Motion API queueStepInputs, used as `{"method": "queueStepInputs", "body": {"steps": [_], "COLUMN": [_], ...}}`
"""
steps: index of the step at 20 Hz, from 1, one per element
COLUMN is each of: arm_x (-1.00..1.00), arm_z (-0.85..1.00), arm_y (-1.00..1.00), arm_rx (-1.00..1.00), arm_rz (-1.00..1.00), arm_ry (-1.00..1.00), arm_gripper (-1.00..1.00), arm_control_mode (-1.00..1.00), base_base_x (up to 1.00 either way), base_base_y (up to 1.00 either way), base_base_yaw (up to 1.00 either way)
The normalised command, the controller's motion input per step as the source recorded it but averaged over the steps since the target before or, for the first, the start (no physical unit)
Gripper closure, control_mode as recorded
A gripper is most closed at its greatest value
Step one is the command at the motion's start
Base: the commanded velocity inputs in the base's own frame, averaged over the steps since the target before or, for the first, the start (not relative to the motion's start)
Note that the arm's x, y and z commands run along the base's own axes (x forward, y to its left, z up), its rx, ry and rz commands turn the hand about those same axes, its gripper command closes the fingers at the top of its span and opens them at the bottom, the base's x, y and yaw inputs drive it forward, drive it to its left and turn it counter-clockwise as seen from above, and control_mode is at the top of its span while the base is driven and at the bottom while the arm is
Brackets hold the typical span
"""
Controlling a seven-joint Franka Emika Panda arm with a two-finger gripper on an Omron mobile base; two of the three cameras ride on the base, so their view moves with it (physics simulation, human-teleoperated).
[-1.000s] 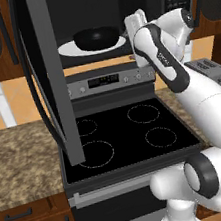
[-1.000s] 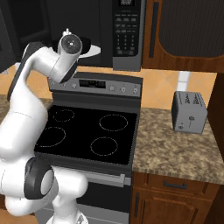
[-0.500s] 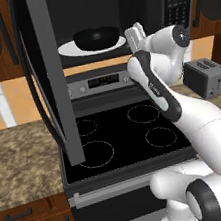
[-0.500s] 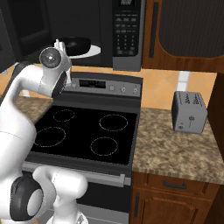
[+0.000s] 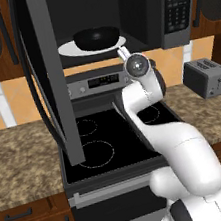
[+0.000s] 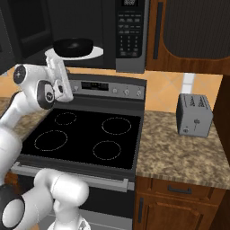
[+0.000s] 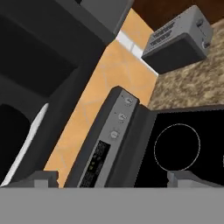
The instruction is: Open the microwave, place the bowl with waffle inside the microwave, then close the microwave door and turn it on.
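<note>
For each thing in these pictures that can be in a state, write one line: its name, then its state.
microwave door: swung wide open
bowl: inside the microwave, on the white turntable
gripper: open, holding nothing
toaster: upright on the counter, slots empty
stove: nothing on its burners

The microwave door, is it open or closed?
Open. The microwave door swings out over the stove, and the bowl shows inside the microwave.

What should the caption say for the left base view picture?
Bowl sits inside the open microwave while the arm's empty gripper hangs just below.
</note>
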Motion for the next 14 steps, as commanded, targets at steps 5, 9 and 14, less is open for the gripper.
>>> {"method": "queueStepInputs", "body": {"steps": [5,9,14], "arm_x": [0.0,-0.09,-0.55], "arm_z": [-0.03,-0.12,-0.09], "arm_y": [0.27,0.36,0.04], "arm_rx": [-0.3,-0.32,-0.22], "arm_rz": [-0.29,-0.19,-0.05], "arm_ry": [-0.05,-0.11,-0.25], "arm_gripper": [-1.0,-1.0,-1.0], "arm_control_mode": [-1.0,-1.0,-1.0], "base_base_x": [0.0,0.0,0.0], "base_base_y": [0.0,0.0,0.0], "base_base_yaw": [0.0,0.0,0.0]}}
